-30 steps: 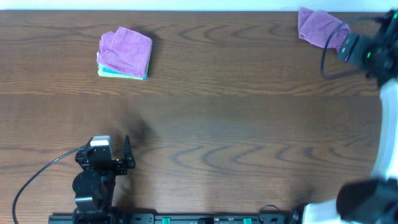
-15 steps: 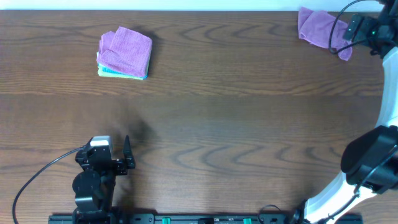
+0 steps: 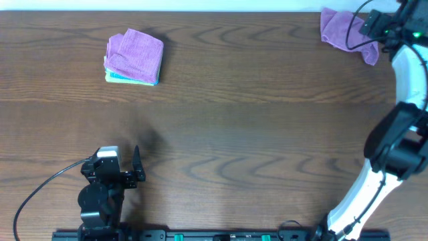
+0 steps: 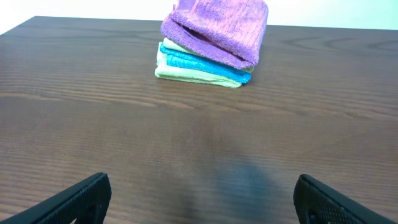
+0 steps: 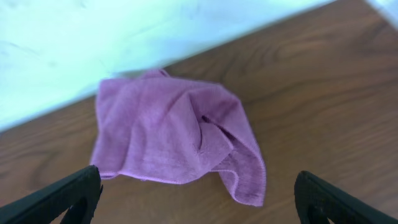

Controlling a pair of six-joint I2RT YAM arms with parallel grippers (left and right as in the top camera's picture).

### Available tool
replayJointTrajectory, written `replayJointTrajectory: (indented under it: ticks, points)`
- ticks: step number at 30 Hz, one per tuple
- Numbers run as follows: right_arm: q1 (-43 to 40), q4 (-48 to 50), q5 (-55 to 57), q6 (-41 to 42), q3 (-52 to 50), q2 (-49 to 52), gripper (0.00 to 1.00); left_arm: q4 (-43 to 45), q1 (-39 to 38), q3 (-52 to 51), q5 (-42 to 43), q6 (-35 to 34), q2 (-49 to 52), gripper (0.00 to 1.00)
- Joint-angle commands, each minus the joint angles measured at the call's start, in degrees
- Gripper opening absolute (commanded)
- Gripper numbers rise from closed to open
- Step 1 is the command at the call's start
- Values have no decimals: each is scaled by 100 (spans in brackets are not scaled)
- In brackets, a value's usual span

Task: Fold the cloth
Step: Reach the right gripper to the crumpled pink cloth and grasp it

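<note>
Work item: the cloth (image 5: 174, 134), purple, crumpled, lies at the far right corner of the table (image 3: 234, 120).
Right tool: your right gripper (image 5: 197, 186) hovers over it, jaws wide, empty.
Left tool: your left gripper (image 4: 202, 186) sits parked, jaws apart, empty.
Recommendation: pinch one free corner, single layer; drag toward centre before folding.
</note>
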Motion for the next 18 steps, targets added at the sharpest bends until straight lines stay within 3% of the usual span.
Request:
replayJointTrajectory:
  ticks: [1,13,18]
  points:
    - [-33,219,-151,328,63,273,99,-68,-13,-109,-39,76,-33,95]
    - [-26,752,-302,614,66,1215,99,-68,-13,-109,-39,76,-33,95]
    - [-26,872,-302,616,66,1333,92,-68,-13,-109,-39,76,-33,95]
